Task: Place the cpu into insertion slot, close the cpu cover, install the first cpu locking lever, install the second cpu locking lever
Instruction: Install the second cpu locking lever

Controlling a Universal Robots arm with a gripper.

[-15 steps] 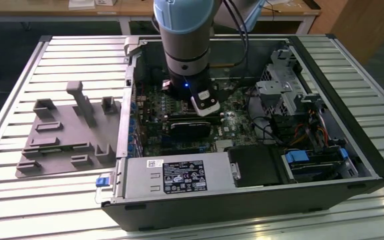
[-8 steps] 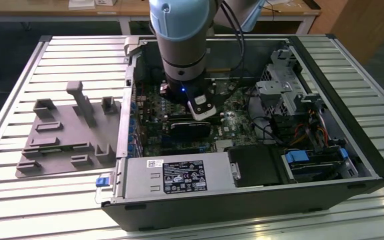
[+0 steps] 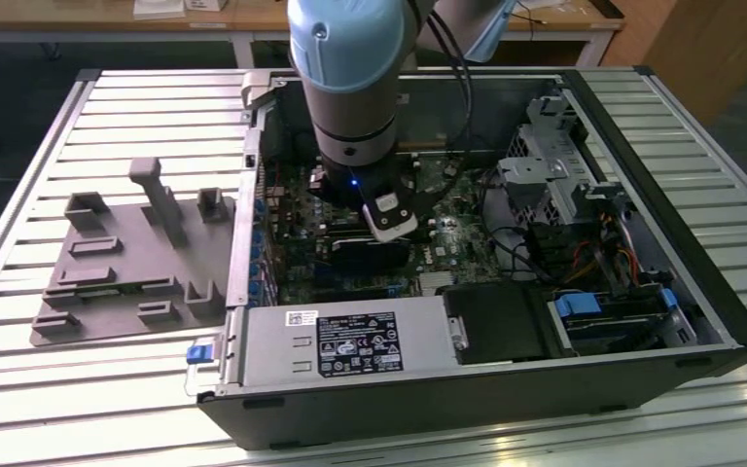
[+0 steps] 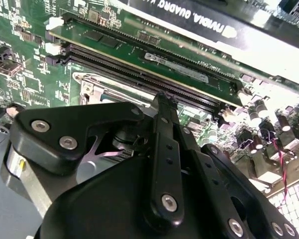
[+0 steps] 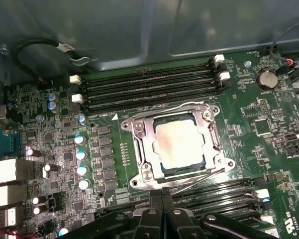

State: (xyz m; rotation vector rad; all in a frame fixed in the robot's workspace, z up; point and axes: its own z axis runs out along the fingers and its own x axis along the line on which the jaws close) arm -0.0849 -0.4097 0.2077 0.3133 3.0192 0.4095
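In the first wrist view the cpu (image 5: 181, 144) lies flat in the insertion slot (image 5: 163, 171) on the green board, its pale metal top showing through the window of the cpu cover (image 5: 139, 142). The silvery cover is folded down over the chip. Thin wire levers run along two opposite sides of the frame, one (image 5: 189, 105) by the memory slots and one (image 5: 199, 178) by my fingers. My gripper (image 5: 161, 201) is shut, with its black fingertips pressed together at the socket's edge and nothing visible between them. In the exterior view the gripper (image 3: 391, 226) hangs low inside the open computer case.
Black memory slots (image 5: 149, 84) flank the socket, and a row of capacitors (image 5: 82, 154) stands beside it. A long black graphics card (image 4: 214, 30) sits close to the fingers. The case walls, power supply (image 3: 347, 341) and drive cage (image 3: 543, 175) enclose the board. A grey fixture tray (image 3: 127, 263) lies outside.
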